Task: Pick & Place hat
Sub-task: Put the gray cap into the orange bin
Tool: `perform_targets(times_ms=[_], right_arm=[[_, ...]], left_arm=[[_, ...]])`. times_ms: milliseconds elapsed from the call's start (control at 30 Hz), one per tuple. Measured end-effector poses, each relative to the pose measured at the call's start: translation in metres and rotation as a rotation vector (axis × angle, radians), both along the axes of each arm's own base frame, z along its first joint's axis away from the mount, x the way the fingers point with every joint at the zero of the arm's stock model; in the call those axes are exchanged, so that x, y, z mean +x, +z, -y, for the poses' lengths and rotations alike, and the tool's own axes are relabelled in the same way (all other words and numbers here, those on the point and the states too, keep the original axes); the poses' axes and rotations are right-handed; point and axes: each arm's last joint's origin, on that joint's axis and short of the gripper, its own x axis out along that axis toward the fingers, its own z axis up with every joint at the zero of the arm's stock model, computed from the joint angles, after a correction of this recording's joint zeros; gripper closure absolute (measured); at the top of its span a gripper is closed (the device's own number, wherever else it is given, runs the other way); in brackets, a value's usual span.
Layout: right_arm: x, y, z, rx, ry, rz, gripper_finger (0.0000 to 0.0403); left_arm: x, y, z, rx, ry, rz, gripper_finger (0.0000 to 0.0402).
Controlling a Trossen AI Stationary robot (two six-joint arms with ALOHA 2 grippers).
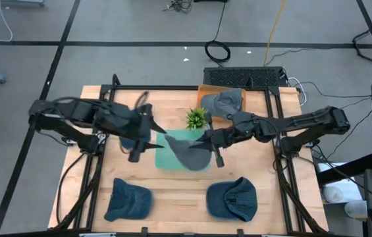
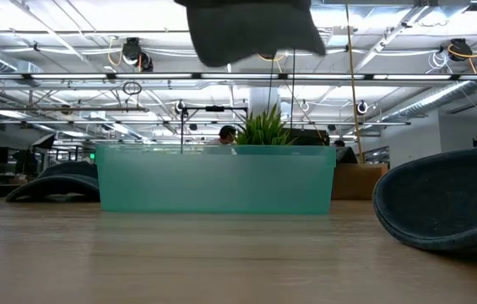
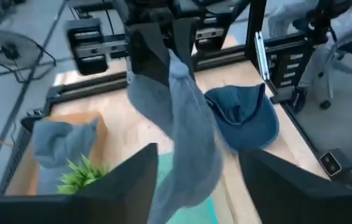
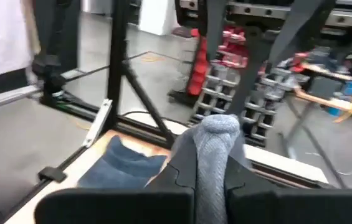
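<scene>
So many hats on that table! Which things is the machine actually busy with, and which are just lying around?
In use:
- grey hat, pinched in the right hand
- green bin beneath it
- left hand, open beside the hat

Lying about:
- three blue hats
- small plant
- grey hat on the orange box

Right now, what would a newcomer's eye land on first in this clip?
The grey hat hanging above the green bin at mid-table, pinched by the right gripper. The left gripper sits open just beside it. Two blue hats lie at the near edge, and another grey one is in the orange box behind the plant.
</scene>
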Motion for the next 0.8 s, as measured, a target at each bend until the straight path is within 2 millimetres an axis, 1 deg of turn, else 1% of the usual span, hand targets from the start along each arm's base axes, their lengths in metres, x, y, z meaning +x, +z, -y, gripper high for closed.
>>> perform_targets(times_ms=[67,133,300,433,567,667,800], right_arm=[[-0.002,0.002,-0.004,-0.009,-0.055,0.004,0.0403],[-0.007,0.002,-0.009,-0.060,-0.130,-0.011,0.0403],[-0.016,0.007,-0.023,-0.175,-0.311,0.007,0.0403],[-0.024,0.007,-0.034,-0.295,-0.571,-0.009,0.0403],[-0.031,0.009,-0.038,-0.391,-0.838,-0.039,0.0403],[-0.035,0.012,-0.038,-0.425,-0.978,-0.048,0.0403],[-0.039,0.019,-0.036,-0.454,-1.130,-0.061,0.0403]], left_arm=[[-0.010,0.007,-0.002,-0.003,0.003,0.030,0.0139],[-0.021,0.013,-0.005,-0.008,0.022,0.061,0.0116],[-0.048,0.027,-0.011,-0.026,0.054,0.133,0.0078],[-0.067,0.036,-0.015,-0.044,0.063,0.183,0.0070],[-0.081,0.042,-0.019,-0.051,0.099,0.224,0.0069],[-0.089,0.045,-0.022,-0.044,0.127,0.243,0.0069],[-0.095,0.045,-0.024,-0.024,0.153,0.241,0.0069]])
